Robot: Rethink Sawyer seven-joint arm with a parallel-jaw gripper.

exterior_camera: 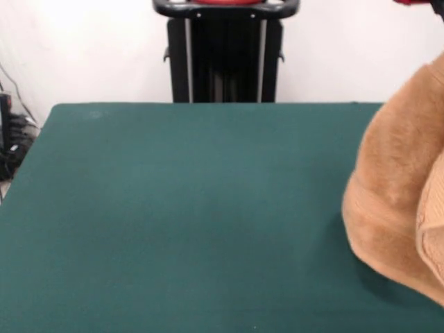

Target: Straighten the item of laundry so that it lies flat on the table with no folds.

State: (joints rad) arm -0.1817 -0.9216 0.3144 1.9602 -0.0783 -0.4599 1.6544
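The towel [399,187] hangs in a tall tan-orange mass at the right edge of the front view, over the right side of the desk [173,222]; it looks lifted and draped, with its lower end touching or nearly touching the green top near the front right corner, though I cannot say which; part of it runs out of the picture on the right.

A woven band shows along its lower left hem; a second fold of cloth lies against it at the far right, so the towel is doubled on itself, not flat.

The jaws are not visible here; only a scrap of red at the top right corner hints at the arm, so I cannot tell whether they are open or closed, or whether they hold the cloth.

My read of the step: the towel is being carried or dragged to spread it; to do it well, bring it in toward the middle of the desk, let the low hem catch on the felt, then lay the rest down away from that hem so the doubled layer peels open; releasing over the right edge risks the cloth sliding off.

No brand, label or writing can be read; no tag shows from this side.
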